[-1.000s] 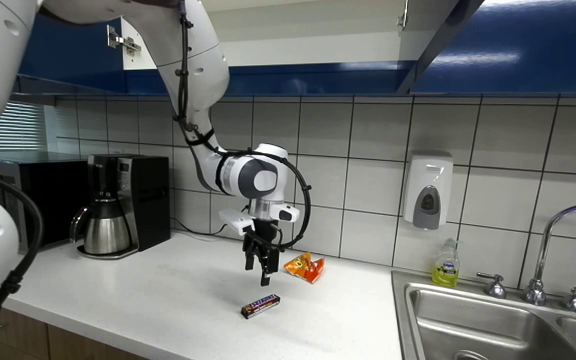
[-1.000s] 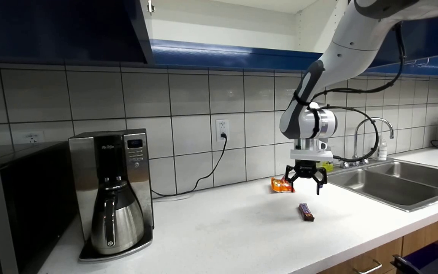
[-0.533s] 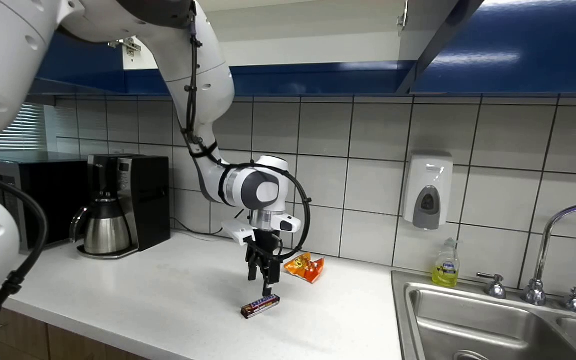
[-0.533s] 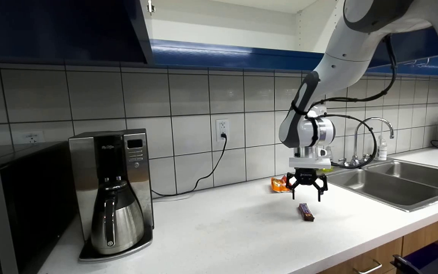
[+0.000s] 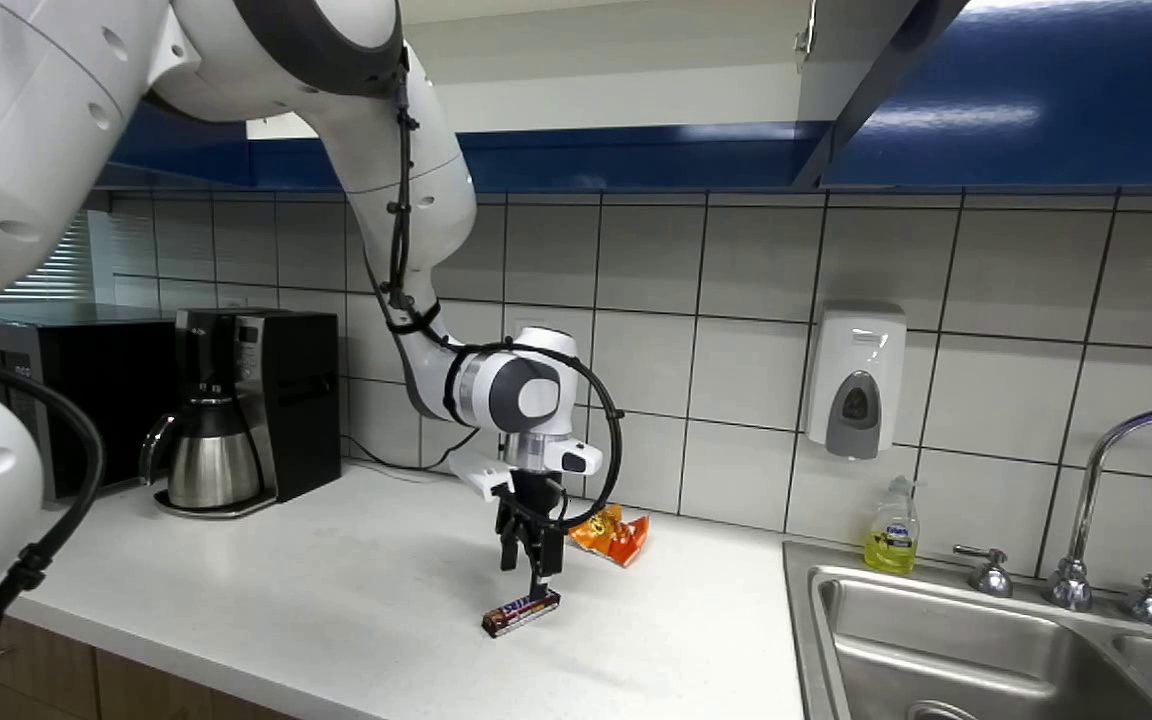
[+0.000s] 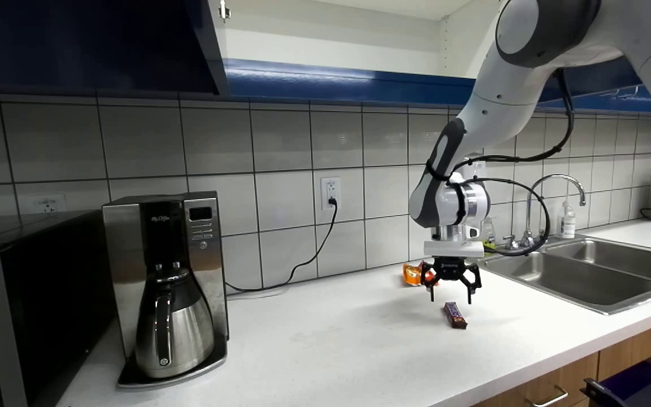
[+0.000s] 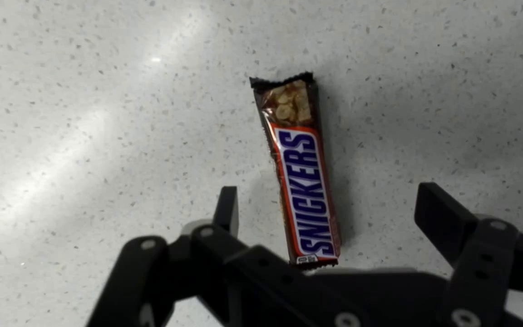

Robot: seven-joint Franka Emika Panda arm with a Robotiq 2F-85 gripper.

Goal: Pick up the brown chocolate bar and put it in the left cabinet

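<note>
The brown chocolate bar lies flat on the white counter in both exterior views [image 5: 514,614] [image 6: 455,316]. In the wrist view the bar [image 7: 304,186] shows its Snickers label, its near end between the fingers. My gripper [image 5: 524,576] is open and empty, pointing down just above and behind the bar; it also shows in an exterior view [image 6: 450,299] and in the wrist view [image 7: 327,209]. Bare counter shows between each finger and the bar. The left cabinet overhead stands open with its white interior and blue lower edge in both exterior views [image 5: 626,100] [image 6: 331,39].
An orange snack packet [image 5: 611,536] lies behind the gripper near the tiled wall. A coffee maker [image 6: 201,265] and a microwave [image 6: 48,294] stand on the counter. A steel sink [image 5: 946,640] has a soap bottle [image 5: 893,535]. An angled blue cabinet door [image 5: 1026,110] juts out overhead.
My gripper has moved down towards the chocolate bar, with a small sideways shift. Its fingers stay open. The bar, packet and cabinet have not moved.
</note>
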